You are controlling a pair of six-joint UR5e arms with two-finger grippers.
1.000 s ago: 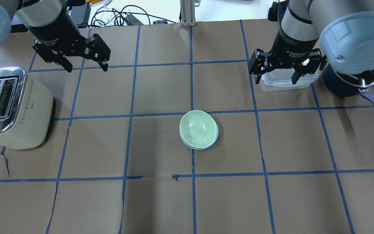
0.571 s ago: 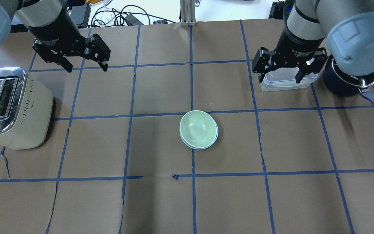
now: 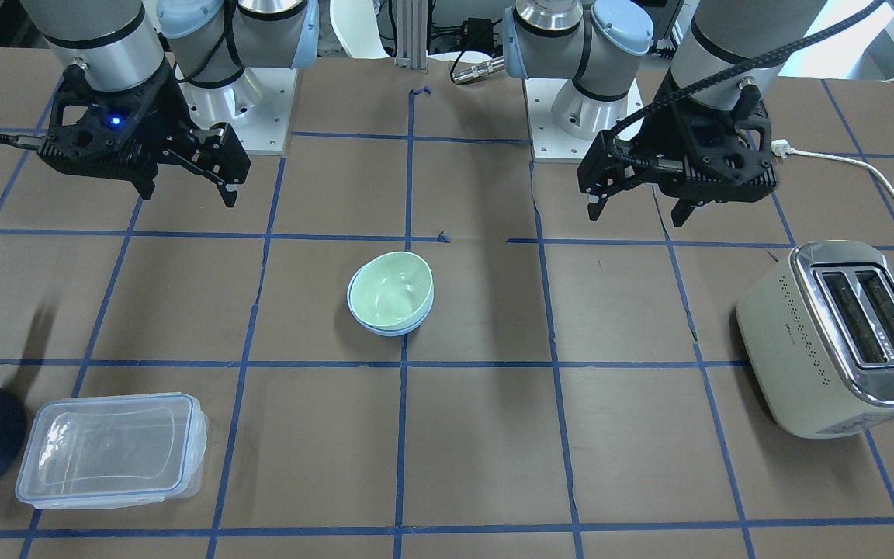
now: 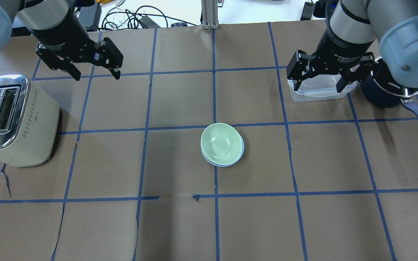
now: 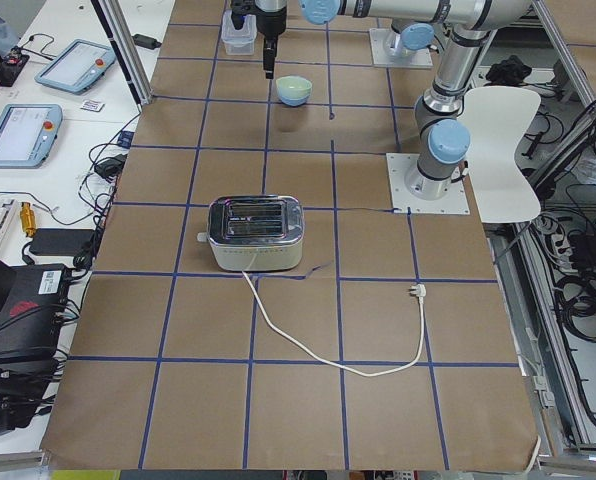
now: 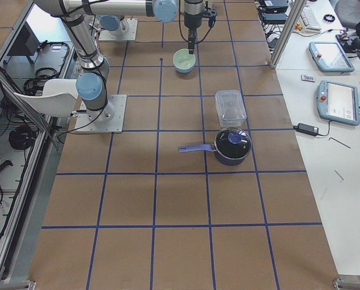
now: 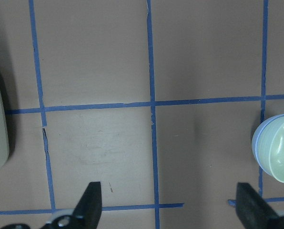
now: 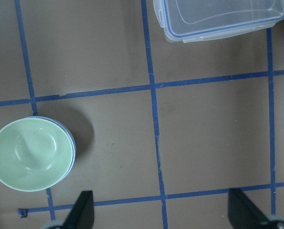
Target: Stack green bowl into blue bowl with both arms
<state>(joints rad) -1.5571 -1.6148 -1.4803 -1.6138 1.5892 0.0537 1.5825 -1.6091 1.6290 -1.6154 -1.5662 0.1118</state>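
The green bowl (image 4: 220,142), pale mint and glossy, sits upright, nested inside the pale blue bowl (image 7: 256,143) near the middle of the desk (image 4: 180,224). From overhead, the blue rim peeks out only from 3 to 7 o'clock. The left gripper (image 4: 97,77) hangs at 10 o'clock and the right gripper (image 4: 318,88) at 2 o'clock, jaws spread, well apart from the bowls.

Bright, even overhead light, soft shadows, mild glare on the toaster (image 3: 827,341), everything sharply focused

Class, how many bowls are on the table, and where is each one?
2. The green bowl sits nested inside the blue bowl near the middle of the table. Only the blue one's rim and side show beneath it. No other bowl shows in any view.
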